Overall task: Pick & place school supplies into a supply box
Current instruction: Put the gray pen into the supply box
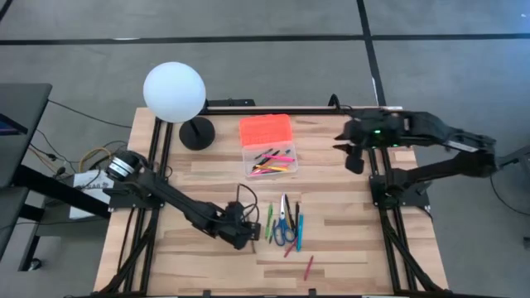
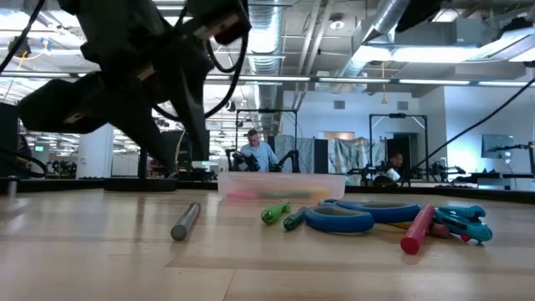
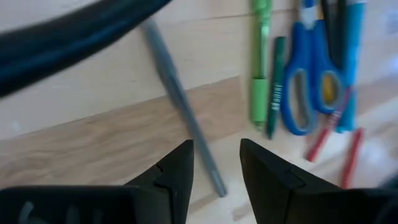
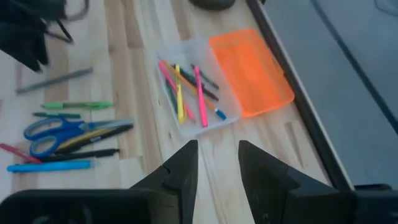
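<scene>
Left end effector (image 1: 246, 234) is hovering low over the counter (image 1: 348, 240), fingers (image 3: 177, 171) parted with a narrow gap, gripping nothing. Left wrist view is showing a grey pen (image 3: 181, 102) lying on the wood just ahead of that gap, not between the fingers; high view is hiding this pen under the arm. Low view is showing the grey pen (image 2: 185, 221) flat on the counter, apart from the rest.

Right end effector (image 1: 354, 157) is moving, raised near the counter's right edge, beside the supply box (image 1: 271, 155). Right wrist view is showing its fingers (image 4: 180, 171) slightly parted and empty.

Supply box is sitting open at the counter's far middle, clear tray (image 4: 196, 87) holding several pens (pink, yellow, dark ones), orange lid (image 4: 250, 71) lying flat beside it on the far side. Low view is only showing the tray as a pale band with colours blurred.

Loose supplies are clustering just right of the left end effector: green pen (image 3: 259, 62), dark green pen (image 3: 276, 84), blue-handled scissors (image 3: 308, 74), black pen (image 4: 87, 154), blue pen (image 4: 50, 166). Red pencil (image 1: 310, 266) is lying alone nearer the front edge.

White globe lamp (image 1: 175, 93) is standing at the far left corner. Bare wood is lying open between box and pen cluster, and along the right side. A person (image 2: 254, 152) is showing in the room behind, low view only.
</scene>
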You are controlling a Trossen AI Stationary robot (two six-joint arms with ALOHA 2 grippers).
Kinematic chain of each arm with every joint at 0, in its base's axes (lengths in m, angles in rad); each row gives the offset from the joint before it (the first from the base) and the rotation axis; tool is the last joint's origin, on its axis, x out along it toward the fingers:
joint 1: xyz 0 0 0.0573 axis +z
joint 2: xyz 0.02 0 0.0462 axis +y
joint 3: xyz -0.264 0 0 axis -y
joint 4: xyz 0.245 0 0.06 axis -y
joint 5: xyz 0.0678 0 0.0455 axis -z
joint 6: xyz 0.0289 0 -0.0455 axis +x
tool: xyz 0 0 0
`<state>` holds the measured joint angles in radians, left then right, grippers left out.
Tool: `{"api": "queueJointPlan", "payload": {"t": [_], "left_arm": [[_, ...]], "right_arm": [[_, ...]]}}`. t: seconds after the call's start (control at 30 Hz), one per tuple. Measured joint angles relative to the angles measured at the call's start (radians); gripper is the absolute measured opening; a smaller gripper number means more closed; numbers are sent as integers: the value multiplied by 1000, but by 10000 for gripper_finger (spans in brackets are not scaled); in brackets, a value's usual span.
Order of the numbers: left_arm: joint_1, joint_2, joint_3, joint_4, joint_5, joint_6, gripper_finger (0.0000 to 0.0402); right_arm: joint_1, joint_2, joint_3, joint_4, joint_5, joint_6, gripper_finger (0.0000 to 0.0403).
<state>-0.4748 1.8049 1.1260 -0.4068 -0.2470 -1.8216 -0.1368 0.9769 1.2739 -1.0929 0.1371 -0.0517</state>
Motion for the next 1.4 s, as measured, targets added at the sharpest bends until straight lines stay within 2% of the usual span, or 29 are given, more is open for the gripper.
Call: {"api": "queueJointPlan", "payload": {"t": [0.23, 0.5, 0.7, 1.07, 1.23, 1.4], "left_arm": [[12, 112, 134, -172, 65, -7, 125], [30, 215, 243, -211, 88, 9, 125], [44, 267, 280, -228, 135, 31, 125], [48, 270, 282, -351, 181, 84, 123], [60, 271, 281, -417, 219, 149, 92], [63, 271, 279, -439, 226, 309, 41]], "right_arm": [[0, -123, 0, -25, 0, 18, 107], [-1, -194, 0, -33, 0, 26, 107], [-1, -226, 0, -64, -1, 27, 107], [-1, -239, 0, -104, -1, 37, 107], [-1, -239, 0, -105, -1, 46, 107], [-1, -239, 0, -104, -2, 53, 107]]}}
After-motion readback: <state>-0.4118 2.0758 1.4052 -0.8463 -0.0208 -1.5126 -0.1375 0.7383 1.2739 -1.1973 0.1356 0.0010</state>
